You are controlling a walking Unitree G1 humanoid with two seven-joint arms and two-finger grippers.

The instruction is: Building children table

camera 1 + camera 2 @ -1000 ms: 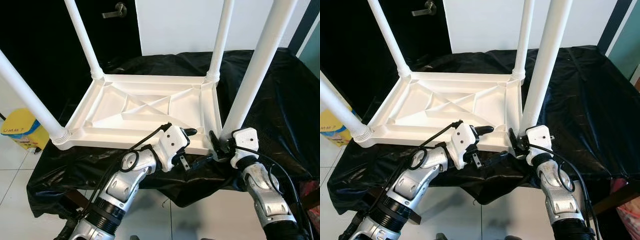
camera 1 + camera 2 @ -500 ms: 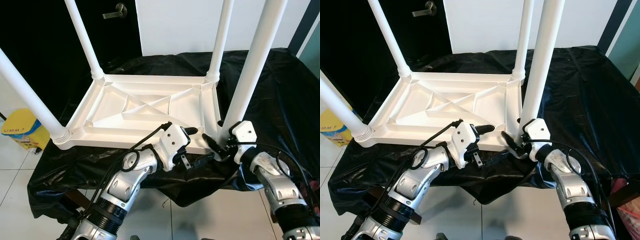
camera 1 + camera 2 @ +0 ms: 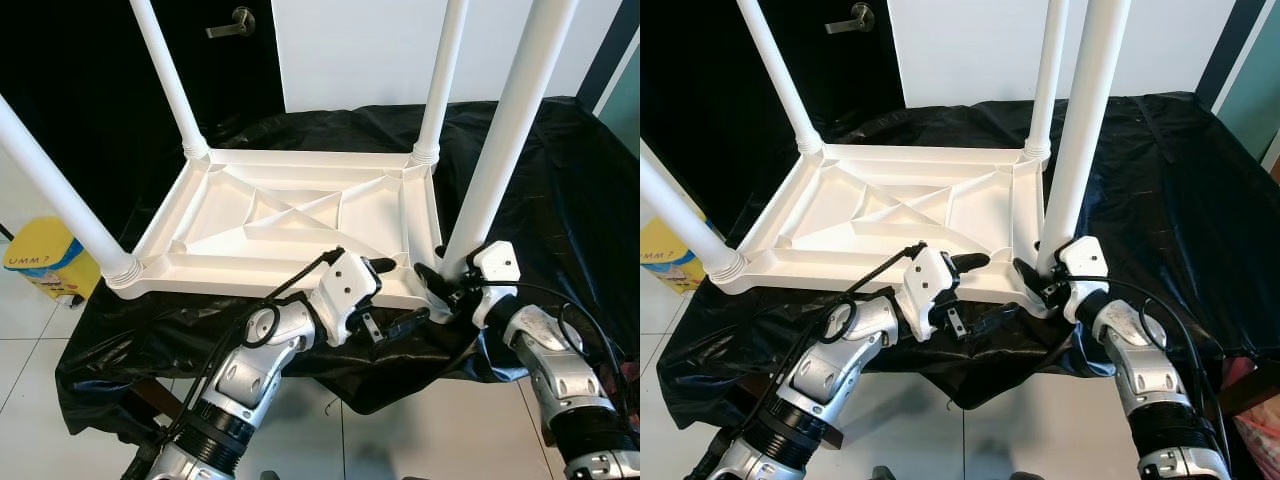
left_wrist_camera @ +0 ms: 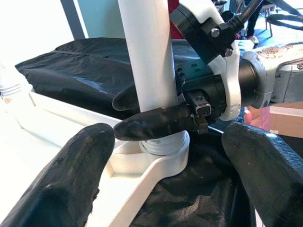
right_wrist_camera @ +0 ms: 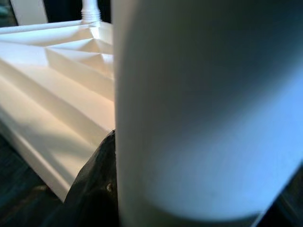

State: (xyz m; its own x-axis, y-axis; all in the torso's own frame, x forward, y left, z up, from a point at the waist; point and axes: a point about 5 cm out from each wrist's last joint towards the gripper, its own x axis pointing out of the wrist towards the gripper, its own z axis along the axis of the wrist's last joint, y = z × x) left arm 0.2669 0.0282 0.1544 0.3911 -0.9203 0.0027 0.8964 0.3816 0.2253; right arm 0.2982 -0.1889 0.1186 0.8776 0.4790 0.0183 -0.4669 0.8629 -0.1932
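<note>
A black sheet [image 3: 560, 190] covers the work surface on a white tiled floor [image 3: 20, 330]. On the sheet, an upturned white children's table [image 3: 290, 225] has 4 legs up. The right gripper [image 3: 1035, 280] clasps its near-right leg [image 3: 500, 140]; the left gripper [image 3: 385, 295] gapes beside that leg's base.

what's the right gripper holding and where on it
The right gripper clasps the near-right table leg low down, just above its socket; the left gripper holds nothing.

There is one white table top [image 3: 290, 215], lying upside down on one black sheet [image 3: 560, 190]. Four white legs [image 3: 500, 150] stand up from its corners. Two silver arms [image 3: 255, 360] reach to it, each with one gripper. One yellow box [image 3: 40, 262] stands on the floor. One door handle [image 3: 232, 22] is behind.
</note>
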